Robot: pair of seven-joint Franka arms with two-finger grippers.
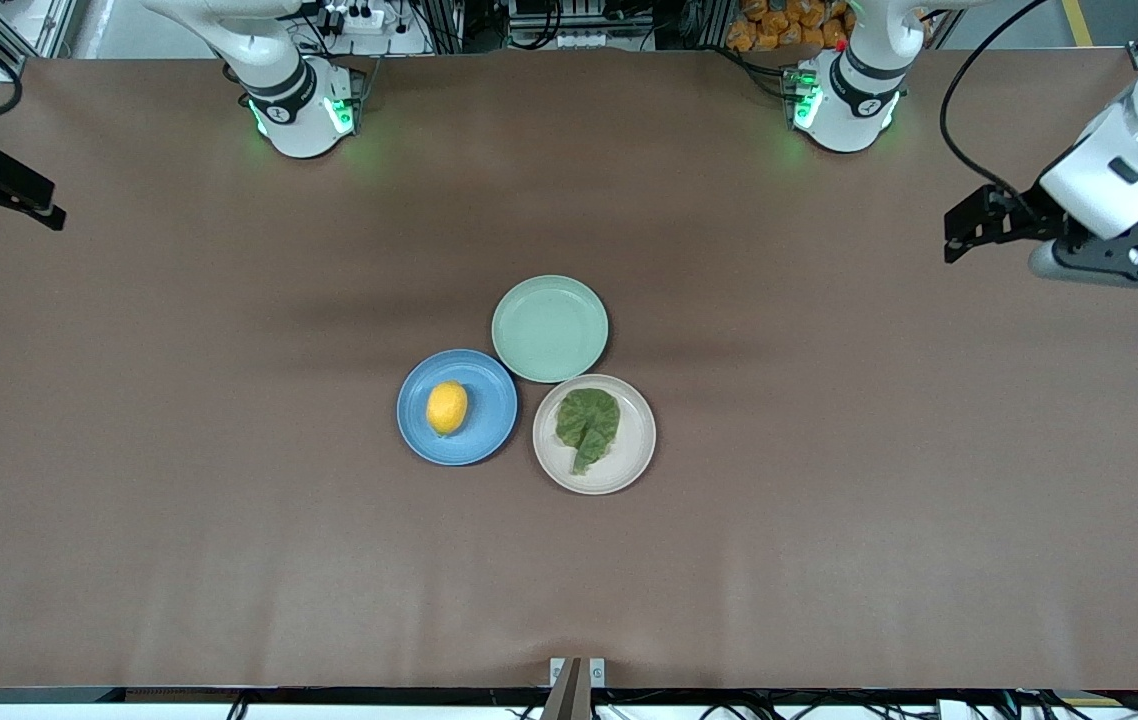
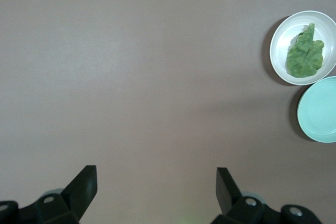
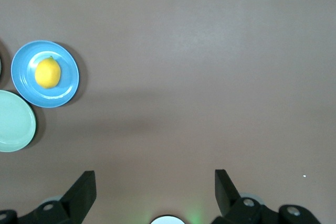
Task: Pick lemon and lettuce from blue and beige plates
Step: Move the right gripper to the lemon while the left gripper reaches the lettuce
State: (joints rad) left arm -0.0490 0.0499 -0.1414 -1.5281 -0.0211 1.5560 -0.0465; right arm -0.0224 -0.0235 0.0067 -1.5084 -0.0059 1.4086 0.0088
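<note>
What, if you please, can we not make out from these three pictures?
- Right tool: front view's edge cuts off its arm; fingers show there and in its wrist view.
- Beige plate: the lettuce hides the surface under it.
- Mint plate: cut by both wrist views' edges.
- Lemon: its underside, resting on the blue plate.

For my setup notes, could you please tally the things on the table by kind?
Plates: 3, namely the blue plate, the beige plate and the mint-green plate
Lemon: 1, on the blue plate
Lettuce: 1, on the beige plate
Total: 5
</note>
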